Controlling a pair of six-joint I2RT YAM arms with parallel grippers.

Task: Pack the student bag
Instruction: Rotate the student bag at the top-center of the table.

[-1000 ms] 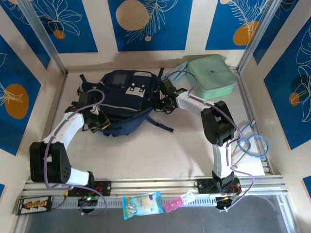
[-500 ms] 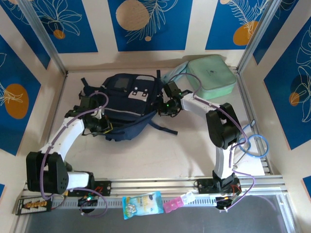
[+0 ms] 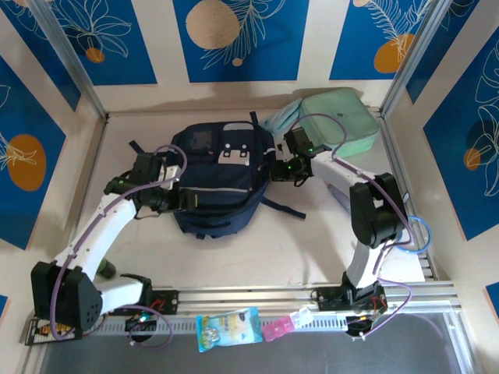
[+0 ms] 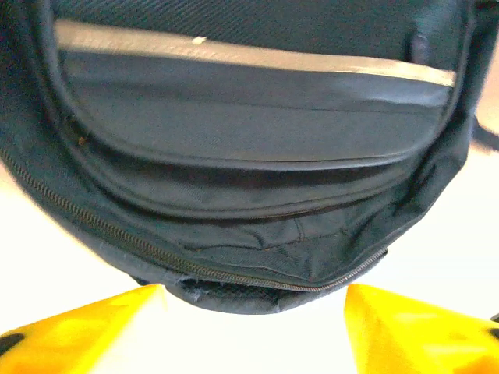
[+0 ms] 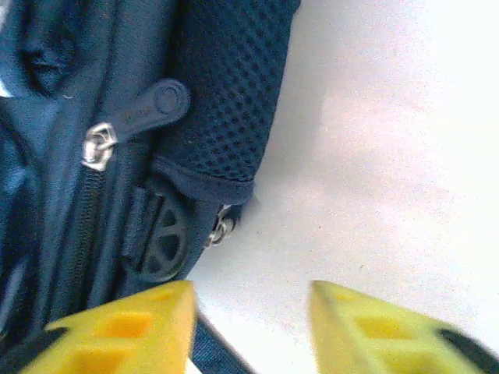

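The student bag [image 3: 222, 183], a dark navy backpack with a pale stripe and a grey patch, lies flat in the middle of the table, its top toward the back wall. My left gripper [image 3: 170, 199] is at the bag's left side. In the left wrist view the yellow fingers stand wide apart and the left gripper [image 4: 255, 294] is open, with the bag's zipped edge [image 4: 249, 257] just ahead of it. My right gripper [image 3: 282, 170] is at the bag's right side. It [image 5: 251, 290] is open over bare table, with the bag's mesh side [image 5: 226, 101] and a zip pull [image 5: 148, 109] to its left.
A mint green zip case [image 3: 339, 121] lies at the back right corner, close behind the right arm. A blue tube loop [image 3: 409, 232] rests at the right edge. A snack packet [image 3: 228, 327] and a pink item [image 3: 281, 326] sit on the front rail. Walls enclose the table.
The bag has slid to the right and squared up. Both grippers, shut on its sides before, have opened and let go.
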